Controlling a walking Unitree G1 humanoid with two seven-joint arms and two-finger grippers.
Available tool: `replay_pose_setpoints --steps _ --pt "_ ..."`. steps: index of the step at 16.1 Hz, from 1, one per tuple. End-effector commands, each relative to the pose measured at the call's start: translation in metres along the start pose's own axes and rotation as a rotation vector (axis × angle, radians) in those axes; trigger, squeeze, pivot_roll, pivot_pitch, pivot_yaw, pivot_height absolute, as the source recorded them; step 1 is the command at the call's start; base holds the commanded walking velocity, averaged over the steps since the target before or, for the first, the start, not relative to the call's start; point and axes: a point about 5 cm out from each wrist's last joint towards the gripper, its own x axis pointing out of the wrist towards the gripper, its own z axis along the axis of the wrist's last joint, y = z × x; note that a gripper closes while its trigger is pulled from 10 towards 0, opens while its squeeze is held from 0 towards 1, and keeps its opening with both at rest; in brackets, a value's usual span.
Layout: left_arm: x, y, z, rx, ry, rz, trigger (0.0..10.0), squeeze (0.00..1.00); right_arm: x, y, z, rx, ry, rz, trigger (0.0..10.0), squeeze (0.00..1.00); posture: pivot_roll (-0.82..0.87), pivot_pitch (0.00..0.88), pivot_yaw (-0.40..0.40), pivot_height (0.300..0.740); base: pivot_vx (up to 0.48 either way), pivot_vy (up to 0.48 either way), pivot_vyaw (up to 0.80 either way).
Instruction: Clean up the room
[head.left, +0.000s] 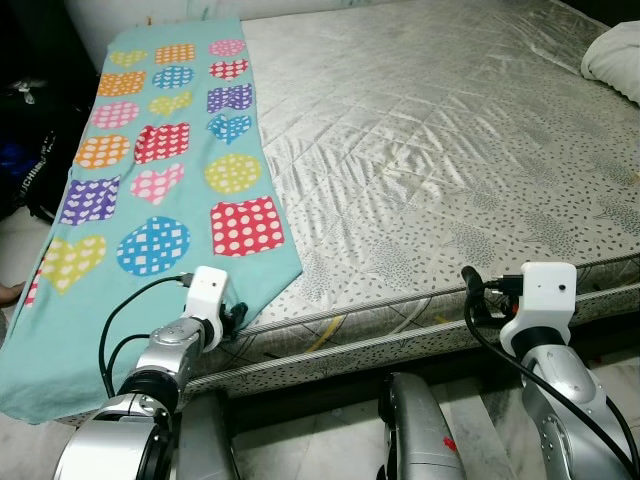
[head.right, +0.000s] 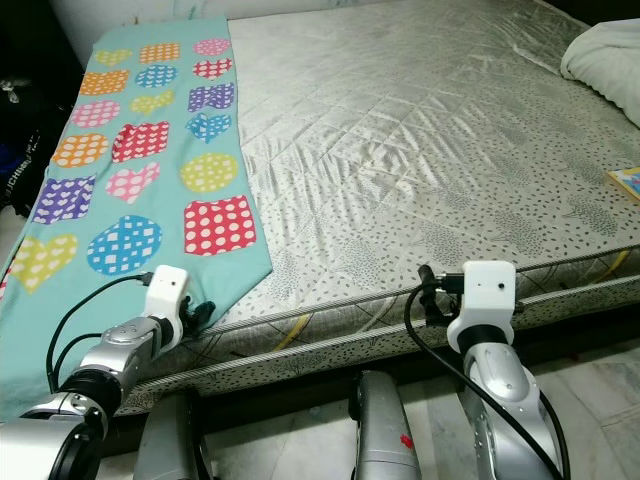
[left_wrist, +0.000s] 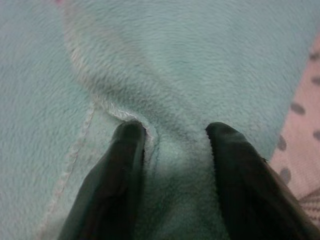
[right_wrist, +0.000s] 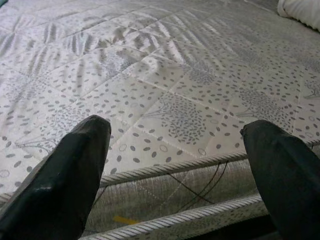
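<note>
- Mattress (head.left: 430, 150): bare quilted top, takes up most of the head views, robot stands at its near edge.
- Blanket (head.left: 170, 150): teal, with coloured hearts and dotted patches, laid in a long strip along the bed's left side; near end hangs over the mattress edge.
- Pillow (head.left: 615, 60): white, far right corner, well apart from both arms.
- Right gripper (right_wrist: 175, 145): fingers spread wide, nothing between them, held just off the near mattress edge.
- Left gripper (left_wrist: 175, 145): at the blanket's near hem, fingers partly closed with a fold of teal fleece (left_wrist: 175, 165) bunched between them.
- Risk: grip looks shallow, close to the hem, so a pull may slip the fleece out.
- Risk: one-corner pull drags the strip skewed, or off the bed onto the floor.
</note>
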Motion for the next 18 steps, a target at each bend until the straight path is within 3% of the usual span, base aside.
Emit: replay_pose_setpoints --steps 1,4,5,9,12,14,16,18 --pt "-0.002 0.001 -0.011 0.086 0.055 -0.022 0.0 0.0 0.001 0.002 -0.003 0.002 0.013 0.003 10.0 0.0 -0.24 0.093 0.036 0.532 0.0 0.0 0.0" --pt "-0.002 -0.005 -0.013 0.227 0.075 -0.068 0.0 0.0 0.004 0.003 -0.002 0.003 0.009 0.002 10.0 0.0 -0.22 0.094 0.033 0.532 0.0 0.0 0.0" --pt "-0.002 -0.009 -0.016 0.313 0.084 -0.091 0.0 0.0 0.005 0.003 -0.001 0.004 0.005 0.001 10.0 0.0 -0.22 0.094 0.033 0.532 0.0 0.0 0.0" --pt "-0.001 -0.019 -0.011 0.482 -0.009 -0.055 0.0 0.0 0.008 0.006 -0.001 0.01 -0.002 0.001 10.0 0.0 -0.21 0.09 0.035 0.532 0.0 0.0 0.0" --pt "-0.002 -0.034 -0.02 0.611 0.0 -0.13 0.0 0.0 0.01 0.008 -0.001 0.014 -0.006 0.003 10.0 0.0 -0.21 0.084 0.035 0.532 0.0 0.0 0.0" --pt "-0.003 -0.045 -0.03 0.75 0.034 -0.213 0.0 0.0 0.011 0.008 -0.001 0.015 -0.008 0.003 10.0 0.0 -0.2 0.081 0.034 0.532 0.0 0.0 0.0" --pt "-0.003 -0.049 -0.03 0.839 0.03 -0.233 0.0 0.0 0.013 0.009 -0.001 0.016 -0.01 0.004 10.0 0.0 -0.2 0.077 0.036 0.532 0.0 0.0 0.0" --pt "-0.003 -0.052 -0.028 0.884 0.011 -0.24 9.5 0.0 0.014 0.009 -0.001 0.018 -0.012 0.004 10.0 0.0 -0.19 0.073 0.037 0.532 0.0 0.0 0.0"
